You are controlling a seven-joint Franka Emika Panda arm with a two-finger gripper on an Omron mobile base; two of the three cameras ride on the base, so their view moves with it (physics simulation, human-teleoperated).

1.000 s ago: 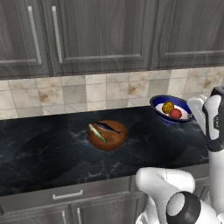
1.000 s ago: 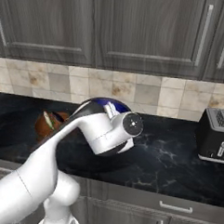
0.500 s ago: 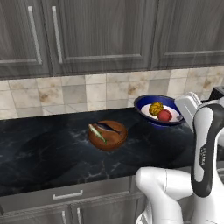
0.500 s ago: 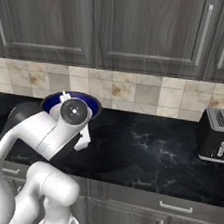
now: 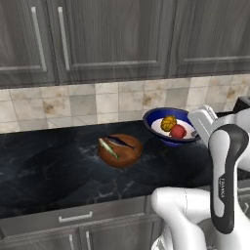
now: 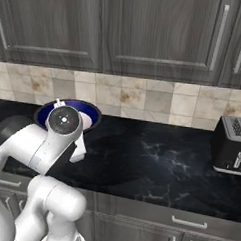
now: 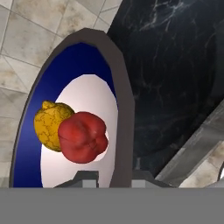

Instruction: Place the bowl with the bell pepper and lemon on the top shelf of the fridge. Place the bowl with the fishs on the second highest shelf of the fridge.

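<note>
Hand view shows the end effector [image 7: 114, 175] clamped narrowly on the rim of the blue-and-white bowl [image 7: 74, 57], one dark finger inside the rim and one outside. The lemon [image 7: 49, 124] and the bell pepper [image 7: 83, 136] lie together on the bowl's white inner base, touching each other. Left base view shows the same blue-and-white bowl [image 5: 158, 117] raised clear of the dark marble surface [image 5: 49, 171], near its back edge by the tiled wall [image 5: 73, 105], with the lemon [image 5: 169, 122] and bell pepper [image 5: 178, 131] inside and the white arm reaching its right rim. The bowl with the fishs [image 5: 120, 151] rests on the surface toward the middle, left of and apart from the blue-and-white bowl; the fishs [image 5: 113, 145] lie across its inside. Right base view shows the blue-and-white bowl [image 6: 90, 111] partly behind the arm's round joint, above the left part of the surface [image 6: 155, 159]. A toaster [image 6: 234, 146] stands at the right end of the surface, well apart from both bowls. Dark wood cabinets [image 6: 147, 34] hang above the tiled wall.
</note>
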